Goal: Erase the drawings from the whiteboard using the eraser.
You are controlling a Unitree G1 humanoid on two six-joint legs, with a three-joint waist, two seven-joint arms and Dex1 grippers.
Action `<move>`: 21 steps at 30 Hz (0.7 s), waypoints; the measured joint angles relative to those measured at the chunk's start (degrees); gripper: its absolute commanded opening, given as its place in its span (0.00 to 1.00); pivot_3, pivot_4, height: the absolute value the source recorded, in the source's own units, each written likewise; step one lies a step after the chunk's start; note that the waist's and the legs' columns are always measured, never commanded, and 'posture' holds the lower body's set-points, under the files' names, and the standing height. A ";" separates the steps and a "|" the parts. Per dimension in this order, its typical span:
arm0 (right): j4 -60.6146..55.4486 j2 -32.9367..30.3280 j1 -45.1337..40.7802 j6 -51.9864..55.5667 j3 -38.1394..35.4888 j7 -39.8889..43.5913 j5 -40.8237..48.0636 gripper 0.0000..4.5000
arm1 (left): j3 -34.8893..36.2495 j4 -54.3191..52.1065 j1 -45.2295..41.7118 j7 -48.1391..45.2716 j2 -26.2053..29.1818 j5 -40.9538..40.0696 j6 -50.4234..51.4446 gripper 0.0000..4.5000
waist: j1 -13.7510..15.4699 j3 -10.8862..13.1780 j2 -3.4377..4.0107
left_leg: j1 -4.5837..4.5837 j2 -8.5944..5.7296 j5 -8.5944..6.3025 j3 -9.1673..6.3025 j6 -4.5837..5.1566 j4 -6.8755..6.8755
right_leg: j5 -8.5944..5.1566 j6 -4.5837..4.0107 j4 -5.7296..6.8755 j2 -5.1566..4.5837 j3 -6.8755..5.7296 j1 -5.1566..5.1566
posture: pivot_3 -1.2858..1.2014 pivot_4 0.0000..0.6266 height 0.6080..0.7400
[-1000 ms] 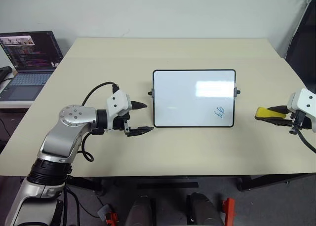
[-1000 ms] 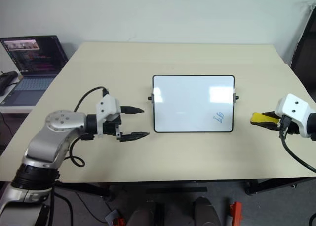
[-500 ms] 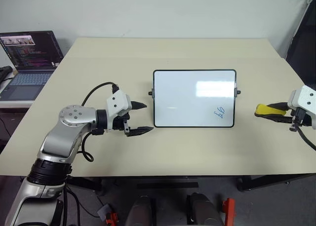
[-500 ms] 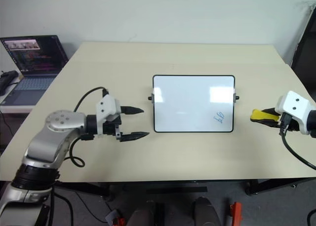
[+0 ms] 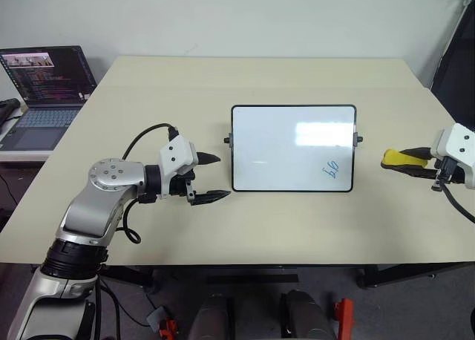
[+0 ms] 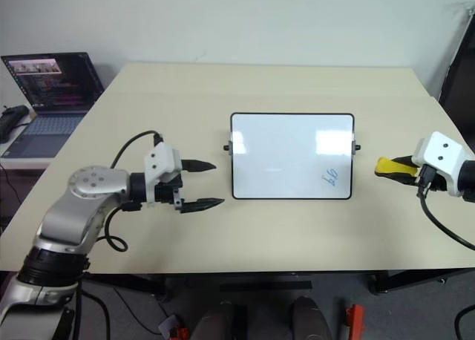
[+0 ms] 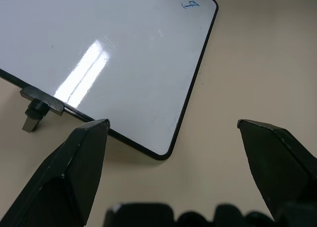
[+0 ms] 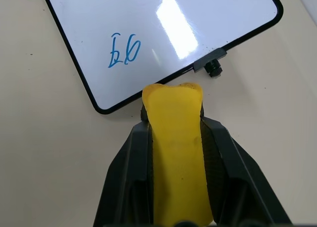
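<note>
The whiteboard (image 5: 293,147) stands tilted in the middle of the beige table (image 5: 260,80), with black knobs on its short sides. The drawings (image 5: 331,168), a small blue scrawl, sit near its front right corner and also appear in the right wrist view as drawings (image 8: 124,48). My right gripper (image 5: 407,162) hovers just right of the board, shut on the yellow eraser (image 8: 176,138), whose tip points at the board's edge (image 8: 99,105). My left gripper (image 5: 223,177) stands open beside the board's left edge, with nothing between its fingers (image 7: 79,162).
An open laptop (image 5: 44,87) stands on a side surface beyond the table's left edge. A dark panel (image 5: 456,58) rises at the far right. Bare tabletop lies behind and in front of the board.
</note>
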 measured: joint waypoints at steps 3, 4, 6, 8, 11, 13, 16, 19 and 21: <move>0.21 5.85 -4.75 -0.39 0.14 -3.60 0.28 0.21 | 0.06 0.02 0.07 -0.04 -0.02 0.00 -0.11 1.00 | -0.55 0.00 0.00 | 0.04 0.03 0.00 0.04 0.00 0.04 | 0.01 -0.01 0.06 0.02 0.04 0.00 | 0.52 0.24 1.00; 0.06 9.65 -7.38 -0.51 0.32 -6.27 0.47 0.21 | 0.02 0.00 0.05 -0.02 -0.13 0.01 -0.17 1.00 | -1.00 0.00 -0.01 | 0.06 0.04 0.01 0.03 -0.01 0.04 | 0.02 -0.01 0.10 0.02 0.04 0.00 | 0.52 0.24 1.00; -0.66 14.79 -10.27 -1.06 1.72 -10.39 0.20 0.21 | -0.11 -0.17 -0.03 -0.01 -0.40 -0.01 -0.50 1.00 | -1.19 0.00 -0.01 | 0.06 0.02 0.01 -0.03 -0.01 0.03 | 0.02 -0.02 0.17 0.03 0.01 -0.02 | 0.52 0.24 1.00; -0.61 19.11 -10.59 -2.52 3.04 -14.46 -1.74 0.21 | -0.12 -0.15 -0.01 -0.02 -0.50 0.00 -0.60 1.00 | -0.94 -0.01 -0.03 | 0.02 0.01 0.01 -0.09 -0.02 0.03 | 0.02 -0.03 0.17 0.03 -0.05 -0.02 | 0.52 0.24 1.00; 0.08 23.92 -9.88 -3.76 5.24 -18.42 -3.63 0.21 | -0.12 -0.13 -0.02 -0.09 -0.51 0.09 -0.69 1.00 | -0.39 -0.01 -0.03 | -0.05 -0.05 0.01 -0.09 -0.02 0.03 | 0.03 -0.02 0.15 -0.02 -0.05 -0.06 | 0.52 0.24 1.00; 0.81 24.94 -8.91 -4.60 6.08 -20.04 -4.70 0.21 | -0.12 -0.11 -0.02 -0.29 -0.50 0.14 -0.71 1.00 | 0.07 -0.01 -0.03 | -0.07 -0.06 0.01 -0.09 -0.02 0.02 | 0.03 -0.02 0.14 -0.04 -0.06 -0.07 | 0.52 0.24 1.00; 3.41 25.24 -7.77 -6.41 7.37 -21.53 -7.32 0.21 | -0.12 -0.03 -0.02 -0.53 -0.49 0.18 -0.70 1.00 | 0.30 -0.01 -0.03 | -0.07 -0.07 0.00 -0.09 -0.02 0.01 | 0.03 -0.02 0.13 -0.04 -0.07 -0.07 | 0.52 0.24 1.00; 5.33 25.26 -7.44 -7.39 8.32 -22.27 -8.78 0.21 | -0.12 -0.03 -0.02 -0.55 -0.49 0.19 -0.69 1.00 | 0.14 -0.01 -0.03 | -0.04 -0.05 0.00 -0.09 -0.02 0.01 | 0.03 -0.02 0.15 -0.02 -0.06 -0.07 | 0.52 0.24 1.00; 5.91 25.26 -7.45 -7.77 8.75 -22.41 -9.18 0.21 | -0.12 -0.04 -0.02 -0.55 -0.49 0.18 -0.69 1.00 | 0.05 -0.01 -0.03 | -0.03 -0.04 0.00 -0.09 -0.02 0.02 | 0.03 -0.03 0.16 -0.01 -0.05 -0.07 | 0.52 0.24 1.00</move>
